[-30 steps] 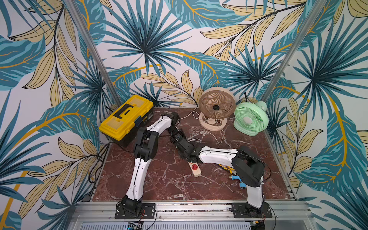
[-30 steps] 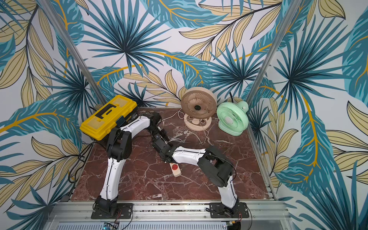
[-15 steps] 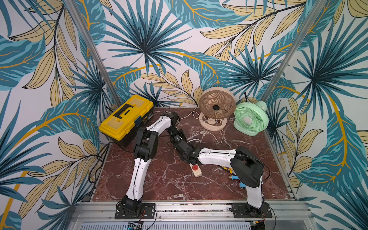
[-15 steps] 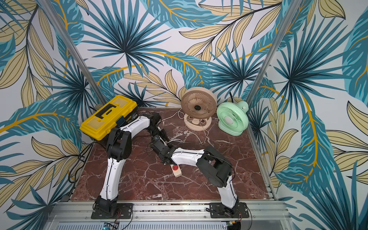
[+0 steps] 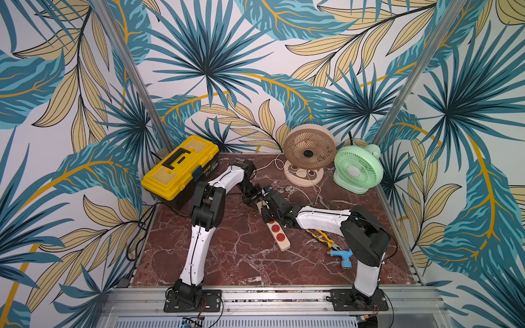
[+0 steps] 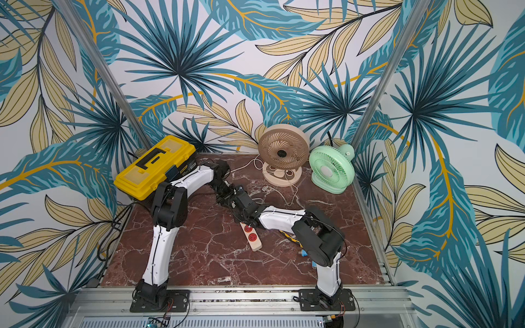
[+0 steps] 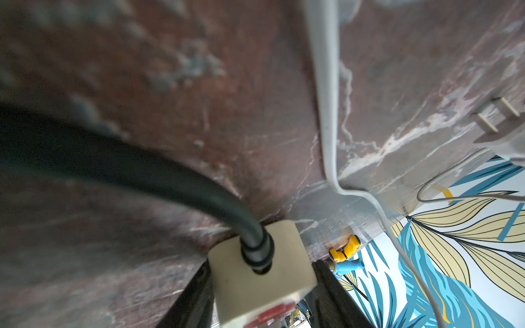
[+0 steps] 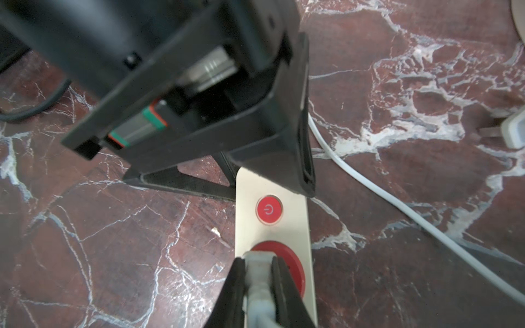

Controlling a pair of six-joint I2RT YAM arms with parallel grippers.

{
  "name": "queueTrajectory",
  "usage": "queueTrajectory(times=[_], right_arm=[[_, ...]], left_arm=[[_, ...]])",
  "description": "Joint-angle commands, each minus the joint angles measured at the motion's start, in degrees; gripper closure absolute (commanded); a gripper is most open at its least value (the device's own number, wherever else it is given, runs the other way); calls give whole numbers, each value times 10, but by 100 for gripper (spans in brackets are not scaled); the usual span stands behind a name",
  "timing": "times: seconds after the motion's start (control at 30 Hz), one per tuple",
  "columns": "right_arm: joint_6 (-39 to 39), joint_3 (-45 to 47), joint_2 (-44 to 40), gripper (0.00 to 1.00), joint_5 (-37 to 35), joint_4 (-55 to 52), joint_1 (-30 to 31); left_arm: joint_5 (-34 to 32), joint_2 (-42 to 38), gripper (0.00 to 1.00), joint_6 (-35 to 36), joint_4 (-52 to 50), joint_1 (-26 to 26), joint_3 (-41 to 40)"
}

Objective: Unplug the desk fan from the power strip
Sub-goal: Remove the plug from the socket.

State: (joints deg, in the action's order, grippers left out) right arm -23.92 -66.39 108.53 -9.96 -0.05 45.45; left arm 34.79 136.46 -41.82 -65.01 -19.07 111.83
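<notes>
Plug [image 8: 260,301] on power strip [image 8: 298,215], pinched by right end effector [image 8: 258,265].

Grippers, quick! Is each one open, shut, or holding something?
Left gripper: shut on the cord end of the power strip.
Right gripper: shut on the grey plug in the power strip.

Glossy marble-look table [image 5: 241,264]; power strip [image 5: 279,235] — smooth, seemingly matt plastic.

Cream pwr strip [image 5: 279,236] flat, grey plug [image 8: 260,272] atop
</notes>
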Motion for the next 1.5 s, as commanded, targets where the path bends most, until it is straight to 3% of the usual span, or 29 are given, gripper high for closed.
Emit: queueTrajectory(times=[0.0,0.4,1.0,1.3,1.47], right_arm=[[-53,11,-31,100,-4,40,-24],[-32,-17,-17,100,1,14,-17],[167,-141,45,100,-210,-79,124],[176,-130,37,100,-240,-61,131],[134,-115,21,100,-213,-59,112]], left_arm=[[-119,59,100,26,50,7,-39],[-117,61,100,25,55,8,-42],[-115,61,100,26,60,10,-48],[-115,61,100,26,60,10,-49],[-115,60,100,27,60,10,-49]])
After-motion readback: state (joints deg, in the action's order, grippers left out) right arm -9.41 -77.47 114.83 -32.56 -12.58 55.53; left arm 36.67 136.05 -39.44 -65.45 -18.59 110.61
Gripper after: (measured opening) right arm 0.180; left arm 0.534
